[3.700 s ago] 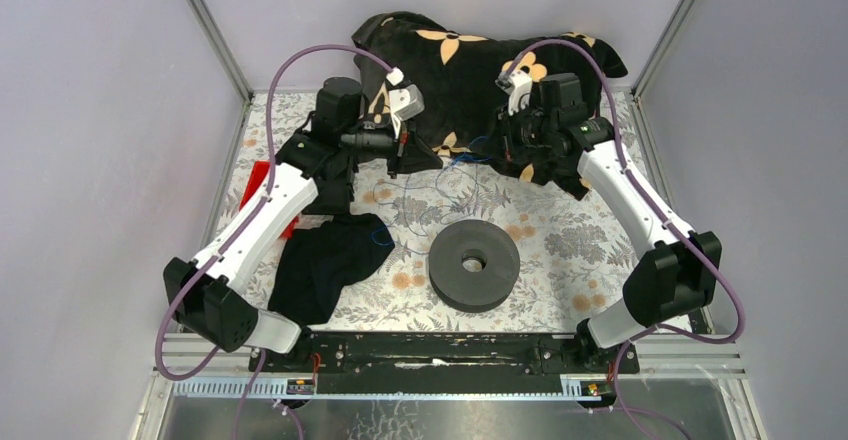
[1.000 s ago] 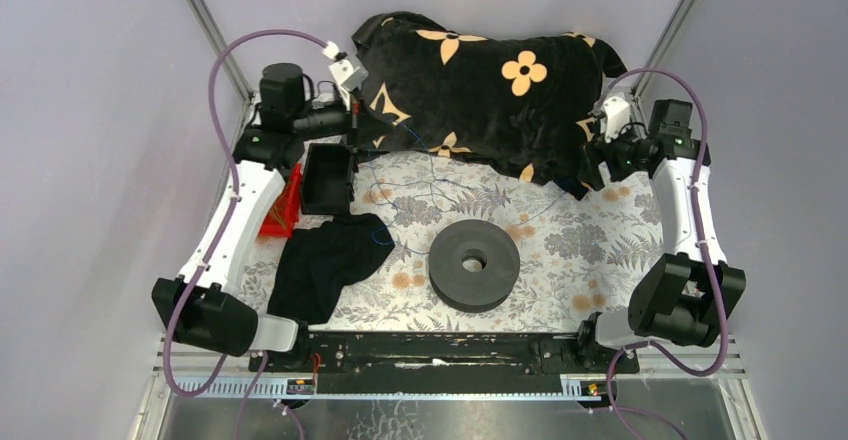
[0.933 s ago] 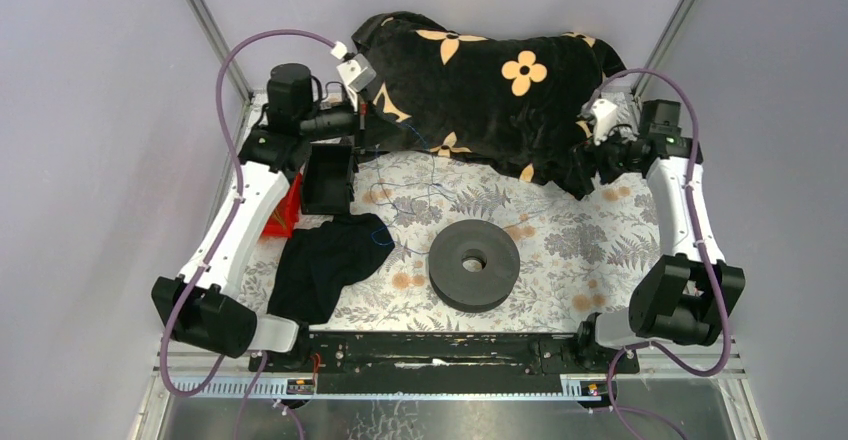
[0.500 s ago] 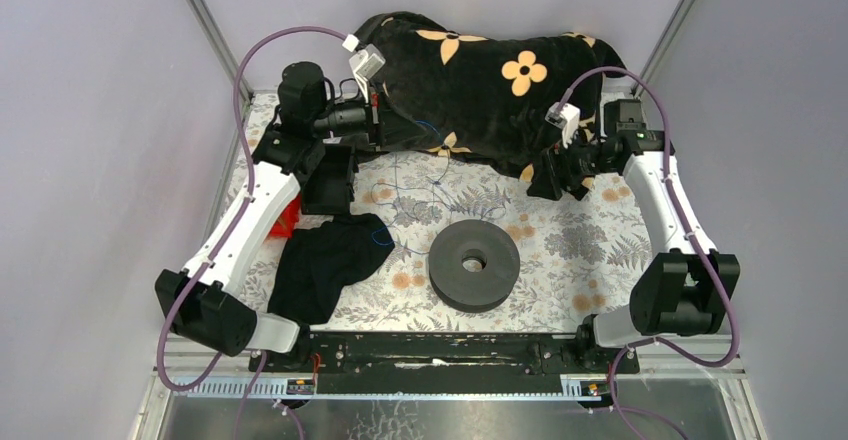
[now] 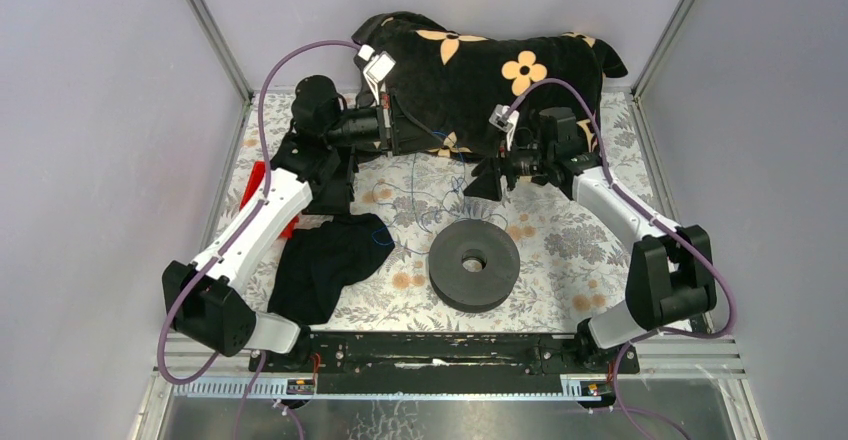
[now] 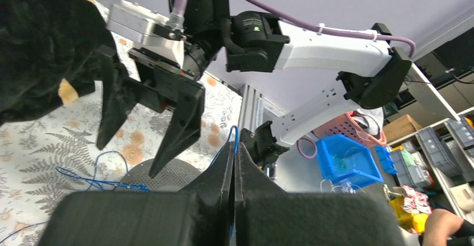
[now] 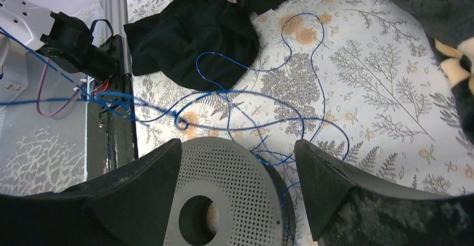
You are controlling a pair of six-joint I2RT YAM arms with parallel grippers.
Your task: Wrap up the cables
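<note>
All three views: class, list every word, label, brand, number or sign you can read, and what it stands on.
No text can be read in any view.
Black spool: no label shows.
Black blanket: only flower shapes, no letters.
Storage bins in the left wrist view: too small and blurred to tell.

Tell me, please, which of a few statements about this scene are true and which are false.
1. The left pincer is shut on a blue cable. True.
2. The right pincer is shut. False: its jaws stand wide apart.
3. The spool stands on its edge. False: it lies flat on the table.
4. A black cloth lies to the left of the spool. True.
</note>
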